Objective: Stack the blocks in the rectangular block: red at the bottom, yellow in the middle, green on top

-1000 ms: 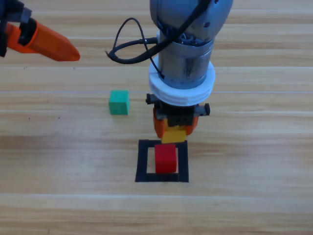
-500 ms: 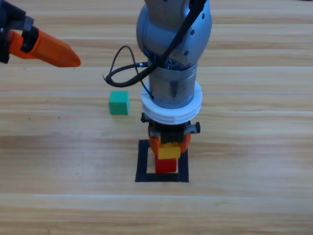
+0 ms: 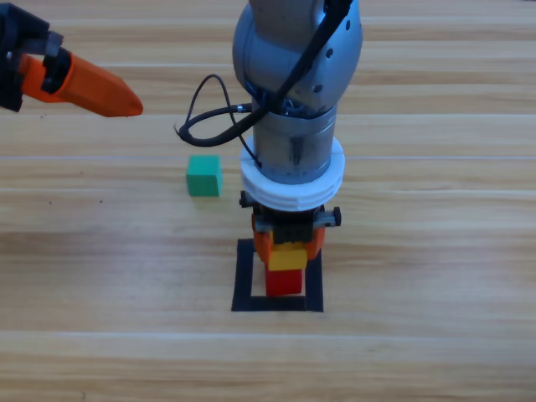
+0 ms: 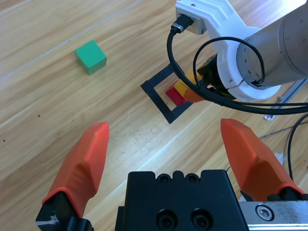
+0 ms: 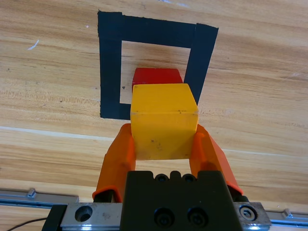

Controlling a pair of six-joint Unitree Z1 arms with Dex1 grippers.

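The red cube (image 3: 284, 284) sits in the tape square (image 3: 244, 279). The right gripper (image 3: 288, 247), clamped on the yellow cube (image 3: 287, 257), hovers above it; the green cube (image 3: 203, 175) waits aside.

Small red cube (image 3: 284, 284): inside black tape square outline (image 3: 243, 279). Small yellow cube (image 3: 287, 257): directly above red. Small teal-green cube (image 3: 203, 175): on wood, apart.
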